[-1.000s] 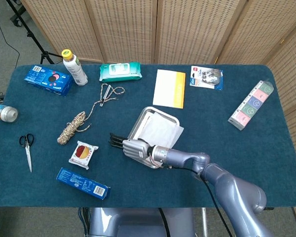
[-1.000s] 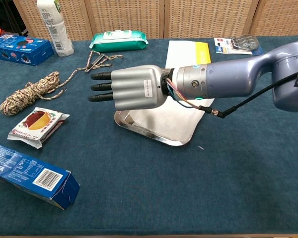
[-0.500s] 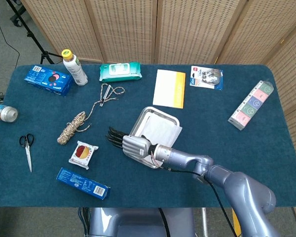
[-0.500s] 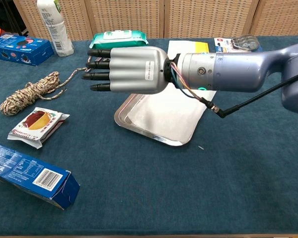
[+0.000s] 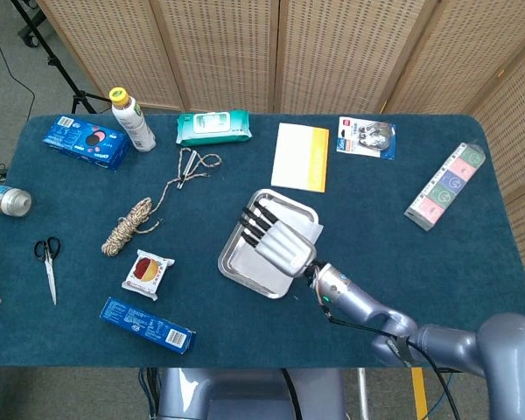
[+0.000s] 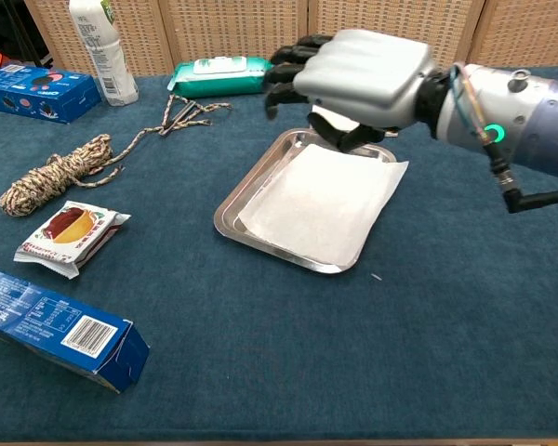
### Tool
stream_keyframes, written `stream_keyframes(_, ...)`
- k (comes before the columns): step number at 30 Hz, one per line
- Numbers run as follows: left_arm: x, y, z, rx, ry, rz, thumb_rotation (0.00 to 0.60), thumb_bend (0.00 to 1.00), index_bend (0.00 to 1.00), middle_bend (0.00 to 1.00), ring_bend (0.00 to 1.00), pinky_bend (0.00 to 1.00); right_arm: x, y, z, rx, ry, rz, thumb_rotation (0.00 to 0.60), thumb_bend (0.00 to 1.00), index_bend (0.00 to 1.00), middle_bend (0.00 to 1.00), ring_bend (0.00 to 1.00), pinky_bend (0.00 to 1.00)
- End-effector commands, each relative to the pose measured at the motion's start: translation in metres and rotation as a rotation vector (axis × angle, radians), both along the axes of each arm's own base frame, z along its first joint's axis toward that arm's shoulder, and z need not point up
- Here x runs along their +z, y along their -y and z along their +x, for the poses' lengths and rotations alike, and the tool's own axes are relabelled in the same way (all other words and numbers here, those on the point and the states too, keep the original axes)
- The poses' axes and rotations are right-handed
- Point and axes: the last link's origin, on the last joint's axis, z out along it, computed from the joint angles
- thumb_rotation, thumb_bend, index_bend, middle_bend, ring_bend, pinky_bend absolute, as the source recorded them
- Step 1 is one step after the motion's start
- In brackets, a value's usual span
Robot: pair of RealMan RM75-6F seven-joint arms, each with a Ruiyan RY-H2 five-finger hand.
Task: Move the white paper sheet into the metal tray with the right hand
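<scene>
Right hand point(image 6: 367, 79): hangs above the far end of the tray, palm down, dark fingers point(image 6: 293, 65) slightly curled and apart, holding nothing; in the head view point(image 5: 280, 241) it covers much of the tray.
Left hand: only a sliver seen, at the left edge of the head view.
Paper point(image 6: 321, 200): lies flat in the tray, its right corner jutting over the tray's rim onto the cloth; free of the hand.
Tray point(image 6: 231, 206): metal, set at a slant near the middle of the table point(image 5: 437, 262).
Yellow-edged pad point(image 5: 300, 157): just beyond the tray.
Wipes pack point(image 6: 219, 72): green, at the far side.
Bottle point(image 5: 131, 120): upright, yellow cap, left of the wipes.
Blue cookie box point(image 5: 87, 143): left of the bottle.
Rope bundle point(image 6: 51, 174): left of the tray, with a loose cord point(image 6: 188, 113) running toward the wipes.
Snack packet point(image 6: 70, 237): just below the rope.
Long blue box point(image 6: 60, 325): near front edge, left.
Scissors point(image 5: 48, 265): far left.
Jar on its side: left edge.
Blister pack point(image 5: 366, 137): right of the pad.
Strip of coloured tubs point(image 5: 446, 185): far right.
</scene>
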Motion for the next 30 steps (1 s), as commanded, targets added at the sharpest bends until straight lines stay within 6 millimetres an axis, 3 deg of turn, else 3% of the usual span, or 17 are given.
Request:
stream_keyframes(1,-0.002,0.000,0.001,0.001,-0.004,0.000,0.600,0.00,0.00,0.00,0.00,0.00,0.016,-0.002,-0.016,-0.137,0.092,0.035,0.600,0.89,0.32,0.23,0.10,0.12)
stream_keyframes(7,-0.003,-0.001,0.001,0.006,-0.011,0.001,0.600,0.00,0.00,0.00,0.00,0.00,0.009,-0.008,-0.027,-0.213,0.118,0.086,0.600,0.93,0.39,0.29,0.16,0.14)
stream_keyframes(18,-0.004,-0.004,-0.001,0.019,-0.015,0.000,0.600,0.00,0.00,0.00,0.00,0.00,-0.026,-0.003,-0.040,-0.255,0.032,0.094,0.600,0.95,0.41,0.31,0.16,0.14)
stream_keyframes(30,-0.004,-0.005,-0.001,0.022,-0.014,-0.003,0.600,0.00,0.00,0.00,0.00,0.00,-0.034,-0.002,-0.055,-0.324,-0.006,0.111,0.600,0.96,0.41,0.33,0.18,0.15)
